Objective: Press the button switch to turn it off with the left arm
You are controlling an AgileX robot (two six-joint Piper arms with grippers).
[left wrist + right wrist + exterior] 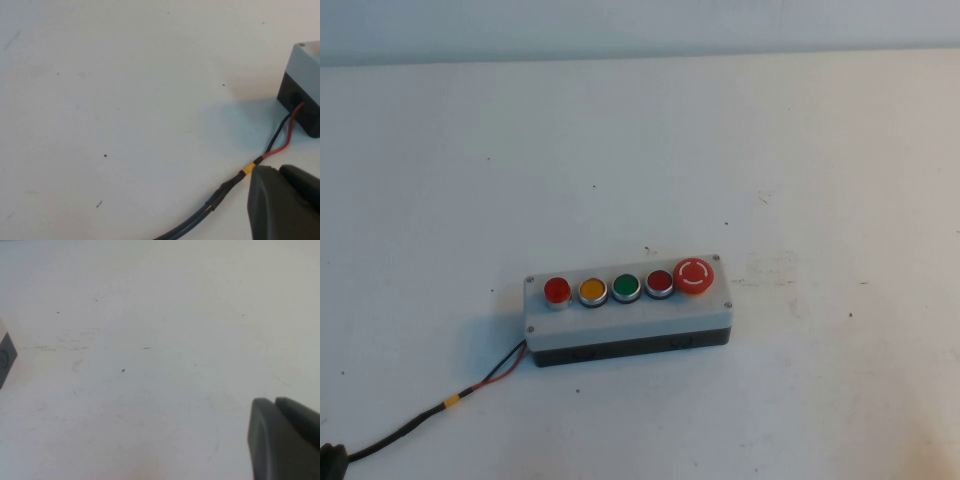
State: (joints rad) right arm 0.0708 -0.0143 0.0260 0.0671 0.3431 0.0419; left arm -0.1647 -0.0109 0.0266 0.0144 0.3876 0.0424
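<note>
High view
Bench (640,140): white, lightly scuffed, carries everything.
Control box (628,318): grey lid on a black base, lying lengthwise near the bench's middle, slightly toward the robot.
Button switch (557,291): bright red, silver ring, at the row's left end.
Row after it, left to right: yellow button (592,292), green button (626,288), darker red button (659,283), large red mushroom button (693,276) with white arrows at the right end.
Cable (410,425): black sheath with a yellow band, splitting into red and black wires that enter the box's left end.
Arms: only the left fingertip shows here, at the bottom-left corner.

Left wrist view
Left tool (287,205): dark fingers close together, apparently clenched, though only partly in frame; holding nothing, hanging well short of the cable's yellow band (246,170) and the box's wired end (302,85).

Right wrist view
Right tool (285,437): dark fingers pressed together, grasping nothing, over bare bench well apart from the box, whose corner (6,357) sits at the frame edge.
</note>
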